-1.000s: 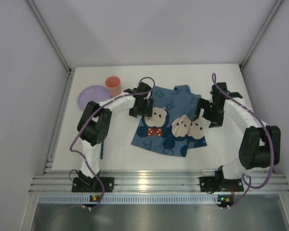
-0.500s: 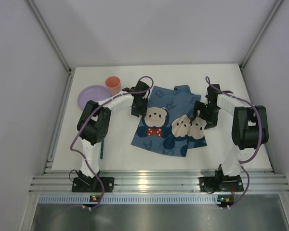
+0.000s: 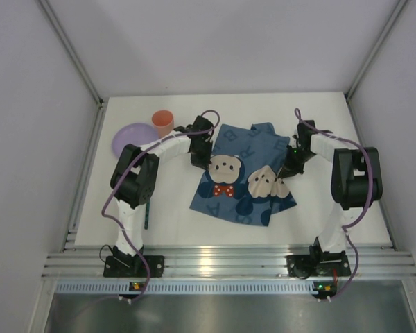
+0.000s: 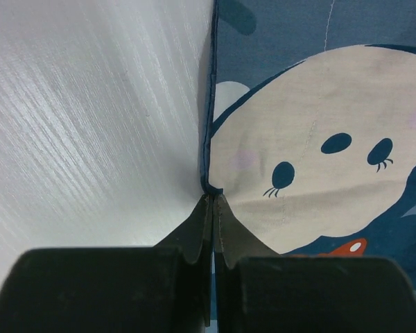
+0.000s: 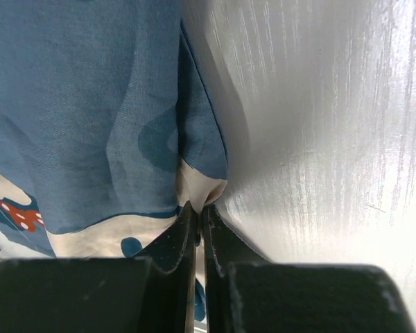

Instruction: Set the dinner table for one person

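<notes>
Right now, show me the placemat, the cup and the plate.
placemat point(image 3: 246, 149): top view, blue middle of the cloth.
orange cup point(image 3: 162, 118): top view, its open mouth.
purple plate point(image 3: 130, 136): top view, its bare centre.

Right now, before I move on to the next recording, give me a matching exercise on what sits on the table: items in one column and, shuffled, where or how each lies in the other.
Items:
1. purple plate
2. orange cup
3. blue placemat
4. thin dark utensil

Place or state:
A. pinched at its left and right edges by shut jaws
B. stands upright just beyond the plate's right rim
C. lies flat towards the far left corner of the dinner table
D. lies beside the left arm, nearer the bases than anything else

Pairs: 1-C, 2-B, 3-A, 4-D
</notes>
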Robot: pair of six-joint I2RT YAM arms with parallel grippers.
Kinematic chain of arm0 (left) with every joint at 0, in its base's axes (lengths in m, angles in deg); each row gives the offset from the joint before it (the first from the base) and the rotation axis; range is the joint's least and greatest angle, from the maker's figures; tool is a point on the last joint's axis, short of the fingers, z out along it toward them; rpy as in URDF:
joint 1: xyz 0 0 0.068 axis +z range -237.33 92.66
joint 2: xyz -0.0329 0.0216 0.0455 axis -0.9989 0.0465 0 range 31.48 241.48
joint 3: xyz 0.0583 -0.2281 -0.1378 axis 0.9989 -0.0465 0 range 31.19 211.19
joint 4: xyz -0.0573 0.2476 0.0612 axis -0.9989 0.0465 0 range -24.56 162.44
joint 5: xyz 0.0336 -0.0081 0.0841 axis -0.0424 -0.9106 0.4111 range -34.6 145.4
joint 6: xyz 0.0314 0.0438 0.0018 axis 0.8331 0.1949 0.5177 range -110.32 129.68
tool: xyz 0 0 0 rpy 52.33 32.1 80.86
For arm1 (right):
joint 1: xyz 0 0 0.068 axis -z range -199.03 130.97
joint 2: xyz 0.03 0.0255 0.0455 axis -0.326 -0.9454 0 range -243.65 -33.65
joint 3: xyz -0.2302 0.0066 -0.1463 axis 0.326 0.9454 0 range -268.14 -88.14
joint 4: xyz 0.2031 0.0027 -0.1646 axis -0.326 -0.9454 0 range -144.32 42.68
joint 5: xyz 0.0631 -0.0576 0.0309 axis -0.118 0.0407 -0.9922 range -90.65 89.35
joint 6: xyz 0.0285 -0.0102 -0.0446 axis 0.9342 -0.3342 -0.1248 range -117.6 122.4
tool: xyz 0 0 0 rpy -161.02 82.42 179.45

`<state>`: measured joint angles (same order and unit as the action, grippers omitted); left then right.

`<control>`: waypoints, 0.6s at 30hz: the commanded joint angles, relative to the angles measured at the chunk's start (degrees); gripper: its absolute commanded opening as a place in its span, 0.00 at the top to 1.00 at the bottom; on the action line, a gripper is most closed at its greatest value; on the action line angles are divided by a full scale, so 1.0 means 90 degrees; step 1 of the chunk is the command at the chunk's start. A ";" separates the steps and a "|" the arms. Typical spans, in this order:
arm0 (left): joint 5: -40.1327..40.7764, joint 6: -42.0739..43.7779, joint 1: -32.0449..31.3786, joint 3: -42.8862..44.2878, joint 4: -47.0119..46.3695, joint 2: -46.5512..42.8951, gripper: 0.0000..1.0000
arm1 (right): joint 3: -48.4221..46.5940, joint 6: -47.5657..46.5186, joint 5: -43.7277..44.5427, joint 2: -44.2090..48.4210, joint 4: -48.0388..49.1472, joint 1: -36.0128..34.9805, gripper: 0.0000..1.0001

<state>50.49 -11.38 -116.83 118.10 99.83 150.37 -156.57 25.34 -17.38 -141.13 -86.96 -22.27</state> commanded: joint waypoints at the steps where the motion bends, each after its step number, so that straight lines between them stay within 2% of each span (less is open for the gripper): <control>1: -0.0187 0.0006 0.0064 -0.0038 -0.0090 0.0189 1.00 | 0.0259 -0.0166 0.0238 -0.0109 0.0293 0.0058 1.00; 7: 0.0105 -0.0092 0.0298 -0.0301 -0.0101 -0.0298 1.00 | 0.0318 -0.0302 0.0296 0.0310 0.0127 0.0312 1.00; 14: 0.0467 -0.0121 0.0855 -0.0858 -0.0003 -0.1080 1.00 | 0.0230 -0.0781 0.0861 0.0877 -0.0488 0.1190 1.00; 18: 0.0837 -0.0033 0.1254 -0.1180 0.0104 -0.1548 1.00 | 0.0385 -0.0723 0.1214 0.1141 -0.0635 0.1551 1.00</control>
<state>53.18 -12.67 -108.07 109.06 99.70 142.35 -153.99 20.40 -11.59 -134.79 -90.13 -10.54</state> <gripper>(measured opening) 0.012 0.017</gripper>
